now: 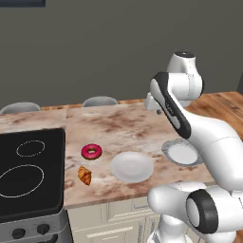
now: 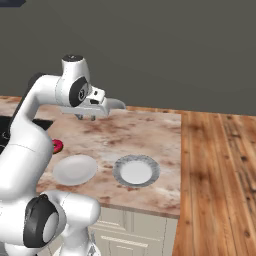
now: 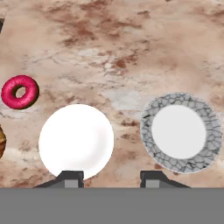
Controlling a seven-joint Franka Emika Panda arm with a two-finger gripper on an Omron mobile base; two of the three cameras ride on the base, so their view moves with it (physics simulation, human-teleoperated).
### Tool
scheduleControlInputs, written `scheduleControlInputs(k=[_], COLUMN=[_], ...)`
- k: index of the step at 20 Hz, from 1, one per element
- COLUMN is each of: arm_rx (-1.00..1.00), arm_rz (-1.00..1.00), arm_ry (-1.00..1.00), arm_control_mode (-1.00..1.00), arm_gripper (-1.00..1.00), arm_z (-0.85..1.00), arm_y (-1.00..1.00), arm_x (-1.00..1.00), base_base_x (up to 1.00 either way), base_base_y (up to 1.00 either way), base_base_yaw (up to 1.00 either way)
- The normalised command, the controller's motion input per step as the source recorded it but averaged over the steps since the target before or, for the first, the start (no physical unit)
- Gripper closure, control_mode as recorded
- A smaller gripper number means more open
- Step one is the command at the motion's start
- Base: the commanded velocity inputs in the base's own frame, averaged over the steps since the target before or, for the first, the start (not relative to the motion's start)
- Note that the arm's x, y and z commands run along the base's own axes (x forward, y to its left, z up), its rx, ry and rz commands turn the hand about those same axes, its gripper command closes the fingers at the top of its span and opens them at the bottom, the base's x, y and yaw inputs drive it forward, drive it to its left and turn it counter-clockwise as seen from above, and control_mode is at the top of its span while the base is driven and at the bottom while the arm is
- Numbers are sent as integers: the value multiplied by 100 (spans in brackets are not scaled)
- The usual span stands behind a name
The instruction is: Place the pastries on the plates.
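My end effector (image 3: 111, 177) hangs high over the desk (image 1: 123, 126), open and empty — nothing placed yet. The donut (image 1: 91, 151) and croissant (image 1: 84, 175) lie left of the white plate (image 1: 132, 166); the scalloped plate (image 1: 182, 153) is bare too. Next I reach left and descend onto a pastry.

A marbled brown-and-cream counter (image 1: 118, 126) spans the middle of the scene, and everything else is placed against it. A black cooktop (image 1: 28, 173) with white ring outlines is set at its left end, above a grey stove front with dark knobs (image 1: 19, 233), while a wooden plank surface (image 2: 220, 170) adjoins its right end. Two grey chair backs (image 1: 99, 101) rise just behind its far edge before a dark grey wall (image 1: 95, 47), and cream cabinet fronts (image 1: 118, 211) sit beneath its near edge.
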Motion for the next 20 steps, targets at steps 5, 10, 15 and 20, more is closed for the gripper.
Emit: scheduleControlInputs(k=[5, 10, 15, 20], arm_rx=[0, 7, 9, -4], arm_rz=[0, 0, 4, 0], arm_ry=[0, 7, 6, 0], arm_control_mode=[-100, -100, -100, -100], arm_gripper=[-100, -100, -100, -100], arm_z=[-3, -29, -20, 0], arm_y=[8, 14, 25, 81], arm_x=[-5, -22, -8, -2], base_base_x=[0, 0, 0, 0], base_base_y=[0, 0, 0, 0], base_base_yaw=[0, 0, 0, 0])
